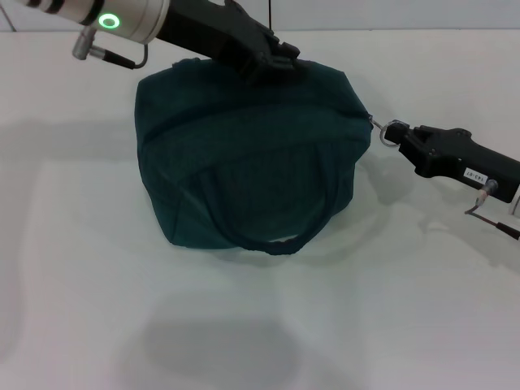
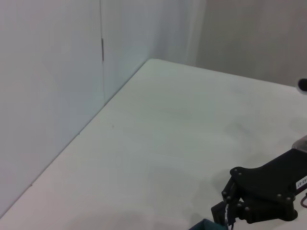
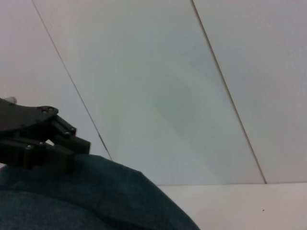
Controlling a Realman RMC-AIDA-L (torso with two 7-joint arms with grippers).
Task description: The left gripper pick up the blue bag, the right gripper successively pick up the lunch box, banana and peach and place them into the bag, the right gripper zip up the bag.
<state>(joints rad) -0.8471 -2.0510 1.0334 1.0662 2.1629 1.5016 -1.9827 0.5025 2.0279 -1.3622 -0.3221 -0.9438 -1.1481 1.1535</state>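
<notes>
The blue bag [image 1: 252, 154] sits on the white table, its top closed and one loop handle hanging down the front. My left gripper [image 1: 275, 62] is shut on the fabric at the bag's top back edge. My right gripper [image 1: 402, 140] is at the bag's right end, shut on the metal zipper ring pull [image 1: 388, 132]. The left wrist view shows the right gripper [image 2: 225, 211] and a corner of the bag [image 2: 208, 225]. The right wrist view shows the left gripper [image 3: 57, 155] on the bag [image 3: 96, 201]. The lunch box, banana and peach are out of view.
The white table [image 1: 260, 325] spreads in front of and to both sides of the bag. A pale wall [image 2: 48, 72] runs along the table's far edge.
</notes>
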